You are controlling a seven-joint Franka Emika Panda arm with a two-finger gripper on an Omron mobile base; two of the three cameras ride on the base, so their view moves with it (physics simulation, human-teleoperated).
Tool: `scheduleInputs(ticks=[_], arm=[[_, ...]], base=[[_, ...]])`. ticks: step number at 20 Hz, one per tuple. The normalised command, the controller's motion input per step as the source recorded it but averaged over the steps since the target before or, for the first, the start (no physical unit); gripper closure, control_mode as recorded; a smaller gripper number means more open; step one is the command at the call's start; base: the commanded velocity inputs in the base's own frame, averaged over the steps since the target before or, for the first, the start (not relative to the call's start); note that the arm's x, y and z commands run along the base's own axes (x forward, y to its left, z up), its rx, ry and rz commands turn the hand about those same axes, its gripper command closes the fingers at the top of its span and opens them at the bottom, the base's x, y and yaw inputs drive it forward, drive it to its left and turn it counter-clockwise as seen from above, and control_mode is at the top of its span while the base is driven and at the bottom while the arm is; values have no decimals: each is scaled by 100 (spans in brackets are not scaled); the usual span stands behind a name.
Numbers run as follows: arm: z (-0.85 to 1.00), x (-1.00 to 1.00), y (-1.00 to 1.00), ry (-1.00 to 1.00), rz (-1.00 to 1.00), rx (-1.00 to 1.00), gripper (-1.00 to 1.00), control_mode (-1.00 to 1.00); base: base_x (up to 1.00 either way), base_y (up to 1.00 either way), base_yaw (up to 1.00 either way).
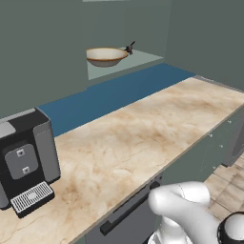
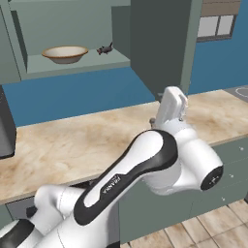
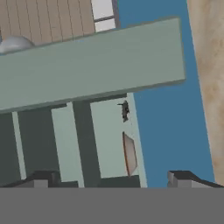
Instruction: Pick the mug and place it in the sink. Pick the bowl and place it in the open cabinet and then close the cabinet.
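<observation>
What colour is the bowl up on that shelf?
The bowl is cream, with a brownish rim; the right base view shows it best.

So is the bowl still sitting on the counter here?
No, the bowl rests on the shelf inside the open cabinet, above the counter.

A long marbled beige countertop (image 1: 143, 138) is seen running along a blue back wall (image 1: 109, 97). Below the counter, grey-green lower drawers (image 2: 227, 169) with small light knobs (image 1: 126, 212) are fitted. A black and grey coffee machine (image 1: 24, 159) is stood on the counter's left end. Tan floor tiles (image 2: 203, 232) are laid in front. A window (image 2: 217, 24) with pale panes is set high at the far right, under wooden slats (image 2: 220, 7).
</observation>
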Motion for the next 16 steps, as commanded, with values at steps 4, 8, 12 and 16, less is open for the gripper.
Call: scheduleInputs(ticks=[4,8,12,16], arm=[[-17,29,-67,0,9,-8,-100,-100],[-6,6,-64,-4,8,-10,-100,-100],[0,0,-52,-15,7,-16,-100,-100],[0,0,-55,-19,5,-16,-100,-100]], base=[[0,0,0],[0,0,0],[0,0,0],[0,0,0]])
